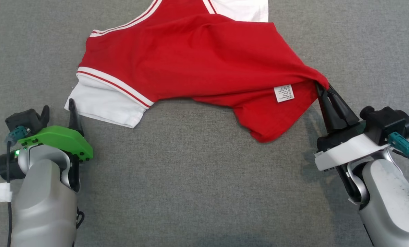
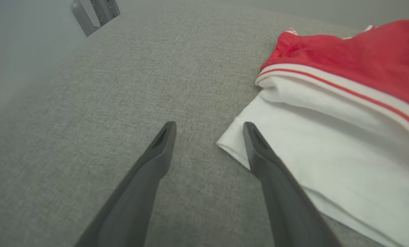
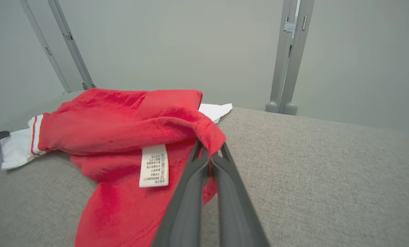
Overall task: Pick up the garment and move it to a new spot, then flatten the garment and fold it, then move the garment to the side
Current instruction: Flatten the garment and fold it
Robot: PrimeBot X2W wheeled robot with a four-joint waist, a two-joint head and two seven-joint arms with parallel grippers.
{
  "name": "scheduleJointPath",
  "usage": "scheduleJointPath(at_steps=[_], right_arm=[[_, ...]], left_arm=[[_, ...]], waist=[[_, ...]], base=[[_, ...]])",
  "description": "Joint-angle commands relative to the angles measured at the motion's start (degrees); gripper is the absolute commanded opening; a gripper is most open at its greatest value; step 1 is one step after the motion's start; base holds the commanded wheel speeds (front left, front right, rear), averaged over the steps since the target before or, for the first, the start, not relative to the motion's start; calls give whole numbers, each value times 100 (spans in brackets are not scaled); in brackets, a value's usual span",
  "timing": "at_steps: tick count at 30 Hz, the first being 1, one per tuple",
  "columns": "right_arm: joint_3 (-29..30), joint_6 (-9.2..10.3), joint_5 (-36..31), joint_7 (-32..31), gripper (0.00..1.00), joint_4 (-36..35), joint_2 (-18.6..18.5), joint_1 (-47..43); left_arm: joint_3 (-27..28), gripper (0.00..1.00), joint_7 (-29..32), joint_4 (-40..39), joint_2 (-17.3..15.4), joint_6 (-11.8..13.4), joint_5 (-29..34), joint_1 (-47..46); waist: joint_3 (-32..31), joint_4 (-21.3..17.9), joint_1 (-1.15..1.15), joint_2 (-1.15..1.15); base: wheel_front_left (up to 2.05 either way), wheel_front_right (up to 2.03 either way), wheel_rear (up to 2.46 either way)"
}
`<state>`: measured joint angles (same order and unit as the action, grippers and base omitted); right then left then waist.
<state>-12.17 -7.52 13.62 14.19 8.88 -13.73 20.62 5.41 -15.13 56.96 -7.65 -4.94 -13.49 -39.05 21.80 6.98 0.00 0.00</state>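
**Right gripper clamping a corner of the red garment**

The garment is lying rumpled across the far middle of the grey fabric surface. It is showing a red body, white sleeves edged with red-and-white striped trim, and a white care label near its lower right edge. The right gripper's fingers are pressing together on a bunched red corner at the garment's right end, where the cloth is rising into a peak. The left gripper is down at the surface with its fingers spread apart, one fingertip over the edge of the near white sleeve.
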Motion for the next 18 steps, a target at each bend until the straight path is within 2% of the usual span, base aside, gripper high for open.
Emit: scheduleJointPath(at_steps=[1,11,12,13,14,18], right_arm=[[103,6,1,-37,0,-98,-63,-91],[87,6,-78,-89,0,-248,61,-192],[77,6,-73,-88,0,-234,65,-198],[65,6,-71,-85,0,-215,70,-203],[62,6,-63,-81,0,-203,75,-211],[100,6,-41,-63,0,-172,75,-244]], left_arm=[[-23,100,71,144,48,-61,-76,-149],[-173,100,454,897,-71,-156,-151,-431],[-196,68,542,976,-38,-171,-196,-423],[-229,29,619,1051,-6,-203,-228,-411],[-293,0,684,1092,27,-228,-236,-395],[-726,0,1067,874,329,-278,-698,-170]], waist=[[54,-57,0,0],[117,-229,0,0],[106,-239,0,0],[87,-249,0,0],[65,-254,0,0],[-67,-265,0,0]], base=[[0,0,0],[0,0,0],[0,0,0],[0,0,0],[0,0,0],[0,0,0]])
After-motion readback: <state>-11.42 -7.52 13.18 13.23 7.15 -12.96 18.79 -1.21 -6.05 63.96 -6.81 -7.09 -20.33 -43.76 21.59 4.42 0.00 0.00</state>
